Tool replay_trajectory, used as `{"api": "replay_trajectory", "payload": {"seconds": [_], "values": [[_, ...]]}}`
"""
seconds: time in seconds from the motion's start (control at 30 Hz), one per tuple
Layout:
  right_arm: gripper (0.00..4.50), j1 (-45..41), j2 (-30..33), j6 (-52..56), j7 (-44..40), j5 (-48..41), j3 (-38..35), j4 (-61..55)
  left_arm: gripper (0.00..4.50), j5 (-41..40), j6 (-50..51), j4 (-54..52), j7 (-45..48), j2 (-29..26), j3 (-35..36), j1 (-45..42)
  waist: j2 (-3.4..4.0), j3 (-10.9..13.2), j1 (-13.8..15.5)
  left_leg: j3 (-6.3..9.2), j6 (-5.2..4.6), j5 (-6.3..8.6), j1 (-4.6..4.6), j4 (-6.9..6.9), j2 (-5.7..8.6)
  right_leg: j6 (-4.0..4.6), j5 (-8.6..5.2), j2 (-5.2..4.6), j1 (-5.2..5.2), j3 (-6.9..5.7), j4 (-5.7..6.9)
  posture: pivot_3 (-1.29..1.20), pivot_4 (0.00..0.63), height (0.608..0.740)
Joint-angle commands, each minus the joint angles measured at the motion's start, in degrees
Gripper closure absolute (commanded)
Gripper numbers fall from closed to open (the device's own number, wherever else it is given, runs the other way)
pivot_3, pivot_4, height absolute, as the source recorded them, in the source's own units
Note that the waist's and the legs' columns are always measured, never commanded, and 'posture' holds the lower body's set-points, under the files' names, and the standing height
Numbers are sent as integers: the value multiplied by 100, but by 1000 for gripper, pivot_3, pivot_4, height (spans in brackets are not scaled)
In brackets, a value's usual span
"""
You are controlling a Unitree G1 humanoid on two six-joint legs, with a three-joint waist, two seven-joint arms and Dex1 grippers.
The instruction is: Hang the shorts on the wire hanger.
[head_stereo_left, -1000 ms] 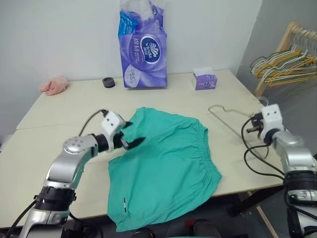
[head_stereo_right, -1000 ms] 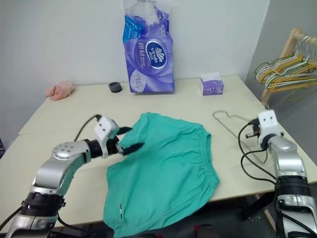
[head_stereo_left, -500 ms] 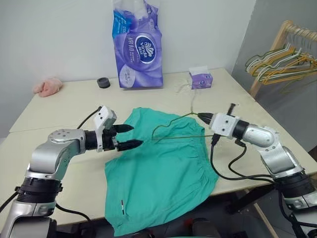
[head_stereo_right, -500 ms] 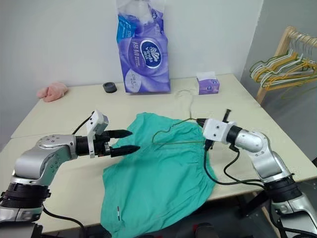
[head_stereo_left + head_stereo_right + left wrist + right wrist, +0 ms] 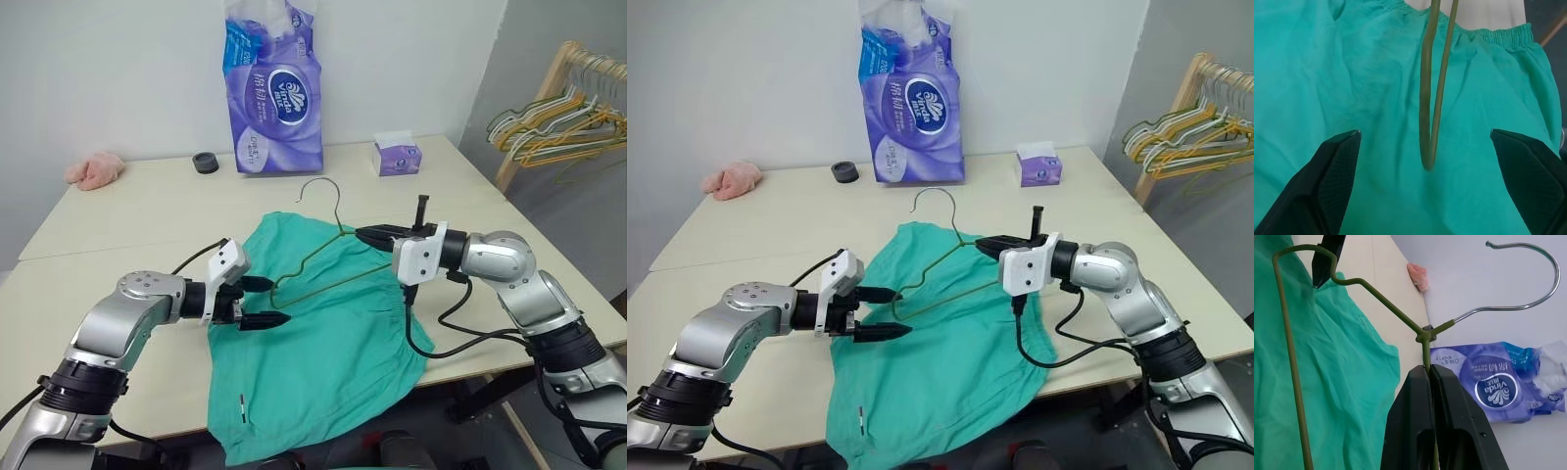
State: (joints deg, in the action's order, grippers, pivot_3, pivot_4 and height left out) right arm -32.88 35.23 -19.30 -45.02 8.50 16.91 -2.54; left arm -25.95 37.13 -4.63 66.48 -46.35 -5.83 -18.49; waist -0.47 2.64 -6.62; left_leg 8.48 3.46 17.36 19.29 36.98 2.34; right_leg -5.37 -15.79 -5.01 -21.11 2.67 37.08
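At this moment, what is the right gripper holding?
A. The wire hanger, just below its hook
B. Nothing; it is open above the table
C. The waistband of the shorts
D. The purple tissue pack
A: the right gripper is shut on the wire hanger just below the hook, holding it above the shorts, while the left gripper stands open near the hanger's far corner.

left gripper (image 5: pixel 1425 147): we see both fingers spread wide | wire hanger (image 5: pixel 1426 122): its rounded end hangs between them | shorts (image 5: pixel 1352 88): spread underneath, waistband at far side
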Motion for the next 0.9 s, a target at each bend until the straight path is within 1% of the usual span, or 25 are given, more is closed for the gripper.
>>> {"api": "replay_trajectory", "payload": {"seconds": [0.03, 0.43, 0.47, 0.67, 0.7, 0.73, 0.8, 0.9], "values": [[4500, -181, -51, 10, -12, -30, -117, -158, 573, -49, -50, -148, 14, 56, 56, -51, 0, 0, 0, 0, 0, 0, 0, 0, 0, 0, 0, 0, 0, 0, 0, -118, 0, 740], [4500, -90, -134, 205, 14, -66, -168, -332, 4291, -22, -118, -206, 22, 209, 12, 46, 0, 0, -3, 1, 0, 0, -1, 0, 0, 0, 0, 0, 0, 0, 2, -123, 0, 740], [4500, -84, -123, 197, 1, -56, -160, -347, 4443, -15, -129, -198, 22, 213, 7, 47, 0, 0, -3, 1, 0, 0, -1, 1, 0, 1, 0, 0, 0, 0, 2, -123, 0, 740], [4500, 8, 197, 109, -448, -42, -18, -375, 4443, 44, -209, -175, -51, 278, 34, 115, 0, 0, -1, 0, 0, 0, -1, 1, 0, 1, 0, 0, 1, 0, 1, -117, 0, 740], [3963, 30, 240, 91, -506, -63, -25, -386, 4500, 62, -219, -177, -70, 286, 41, 137, 0, 0, 0, 0, 0, 0, -1, 1, 0, 1, 0, 0, 1, 0, 1, -114, 0, 740], [3736, 68, 300, 143, -604, -112, -36, -426, 4500, 77, -217, -179, -88, 286, 48, 162, 0, -1, 1, 0, 0, 0, -1, 1, 0, 1, 0, 0, 1, 0, 1, -114, 0, 740], [3095, 132, 372, 223, -684, -185, -94, -510, 4500, 91, -226, -195, -97, 267, 49, 212, -1, -1, 5, 0, 0, 0, -1, 1, 0, 0, 0, 0, 1, 0, 1, -110, 0, 740], [2060, 312, 738, 1336, -1060, -667, -469, -835, 4500, 268, -407, -174, -154, 177, 32, 307, -1, -1, 17, 0, 0, 0, -1, 2, 0, 1, 0, 0, 1, 0, 2, -110, 0, 740]]}}
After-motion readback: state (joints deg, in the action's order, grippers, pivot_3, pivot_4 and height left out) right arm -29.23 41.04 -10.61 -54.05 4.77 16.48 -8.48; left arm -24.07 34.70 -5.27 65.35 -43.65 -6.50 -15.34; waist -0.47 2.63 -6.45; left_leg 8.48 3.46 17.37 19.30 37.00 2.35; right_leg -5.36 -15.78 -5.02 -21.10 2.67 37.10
